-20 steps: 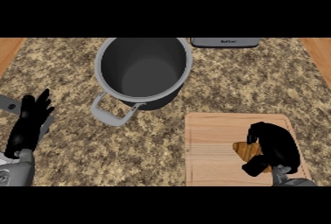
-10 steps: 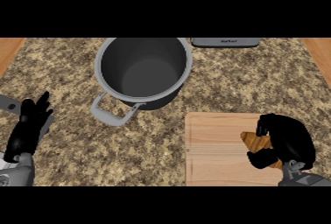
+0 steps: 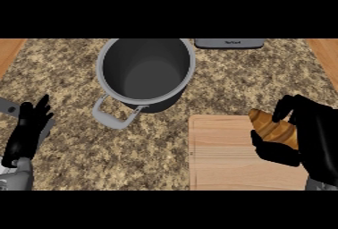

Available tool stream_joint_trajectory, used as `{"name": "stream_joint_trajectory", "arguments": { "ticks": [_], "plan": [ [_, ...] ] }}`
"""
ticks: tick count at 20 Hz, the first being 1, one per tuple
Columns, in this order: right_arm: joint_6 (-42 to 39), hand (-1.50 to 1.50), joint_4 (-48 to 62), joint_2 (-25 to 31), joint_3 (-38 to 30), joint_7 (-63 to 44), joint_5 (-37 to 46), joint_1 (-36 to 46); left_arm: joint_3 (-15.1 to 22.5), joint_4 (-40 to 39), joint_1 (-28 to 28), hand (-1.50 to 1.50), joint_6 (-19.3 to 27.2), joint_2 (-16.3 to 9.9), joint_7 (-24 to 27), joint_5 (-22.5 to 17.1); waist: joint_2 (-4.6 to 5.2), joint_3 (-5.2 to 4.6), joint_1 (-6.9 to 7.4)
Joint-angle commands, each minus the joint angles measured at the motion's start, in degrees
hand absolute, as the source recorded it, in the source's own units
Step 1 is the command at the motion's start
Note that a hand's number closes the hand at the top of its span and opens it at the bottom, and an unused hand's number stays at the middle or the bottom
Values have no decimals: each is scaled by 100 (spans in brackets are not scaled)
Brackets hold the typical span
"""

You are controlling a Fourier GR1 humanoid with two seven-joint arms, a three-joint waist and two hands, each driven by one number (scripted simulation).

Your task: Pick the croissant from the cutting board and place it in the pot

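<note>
1. The right hand [image 3: 307, 138], at the right of the frame, covered the right part of the croissant [image 3: 272, 127] and the right side of the cutting board [image 3: 224, 156].
2. The cutting board's lower edge was cut off at the frame's bottom.
3. A dark grey object [image 3: 228, 43] at the top centre-right was cut off; its black label was too small to read.
4. The left hand [image 3: 27, 134] hid part of a grey item [image 3: 8, 107] at the left edge.

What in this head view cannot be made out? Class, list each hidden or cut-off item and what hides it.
- Croissant: its far side is hidden by the right hand curled round it.
- Cutting board: right part covered by that hand and forearm.
- Grey object at the top: cut off by the edge, unidentifiable.
- Left hand, resting open at the left: forearm cut off below.
</note>
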State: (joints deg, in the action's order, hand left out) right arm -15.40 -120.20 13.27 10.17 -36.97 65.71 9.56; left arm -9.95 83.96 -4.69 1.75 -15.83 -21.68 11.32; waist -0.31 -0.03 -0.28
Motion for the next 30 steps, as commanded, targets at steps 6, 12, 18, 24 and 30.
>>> {"name": "stream_joint_trajectory", "arguments": {
  "ticks": [6,12,18,24,30],
  "plan": [
    [-227,150,-1174,-572,615,-549,333,1524,-86,-392,-297,0,59,-37,149,79,23,-6,25],
    [-1374,150,-74,-988,-11,-1045,-287,3671,185,333,24,0,192,212,-184,253,18,-2,98],
    [-794,150,1792,-1317,213,-1829,-543,4938,125,139,-102,0,-32,106,-267,136,32,-3,153],
    [132,150,3299,-1324,128,-1937,-986,5479,57,178,214,0,-74,157,191,28,46,-4,236],
    [763,150,5142,-1326,57,-1405,-1520,6037,108,-166,-228,0,-9,141,100,193,79,-6,234]
  ]
}}
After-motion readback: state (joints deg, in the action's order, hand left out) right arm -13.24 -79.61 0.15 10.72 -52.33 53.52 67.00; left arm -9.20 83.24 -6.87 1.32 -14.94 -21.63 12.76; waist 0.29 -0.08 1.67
